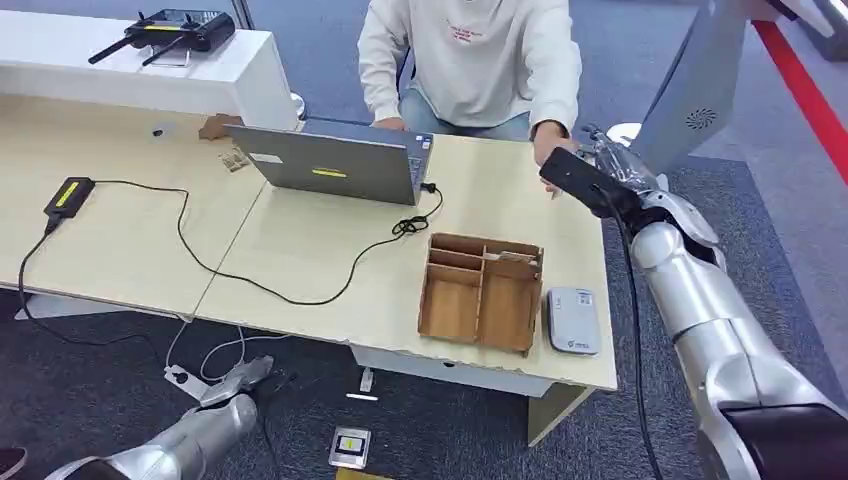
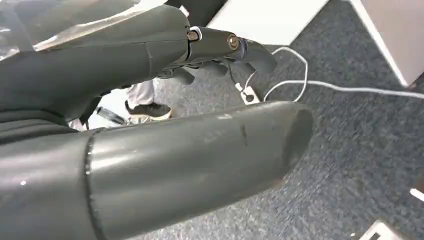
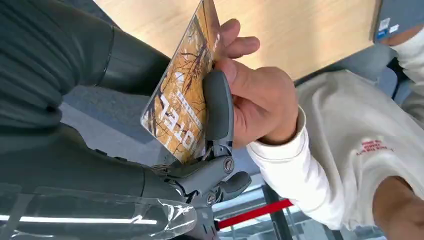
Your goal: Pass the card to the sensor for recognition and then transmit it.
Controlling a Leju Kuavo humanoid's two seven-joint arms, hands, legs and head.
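Note:
An orange patterned card (image 3: 179, 107) is pinched in my right hand (image 3: 212, 150) between the thumb and a dark finger (image 3: 218, 107). A person's hand (image 3: 260, 100) grips the same card from the other side. In the head view my right hand (image 1: 607, 172) reaches over the table's far right edge to meet the person's hand (image 1: 551, 150). The grey-white card sensor (image 1: 572, 320) lies on the table near the front right corner, well short of my hand. My left hand (image 1: 238, 381) hangs below the table's front edge, fingers (image 2: 225, 47) apart from the thumb, holding nothing.
A wooden compartment box (image 1: 482, 292) stands just left of the sensor. A grey laptop (image 1: 335, 165) with a black cable sits in front of the seated person (image 1: 470, 55). A black adapter (image 1: 68, 195) lies at the far left. Cables and a power strip lie on the carpet.

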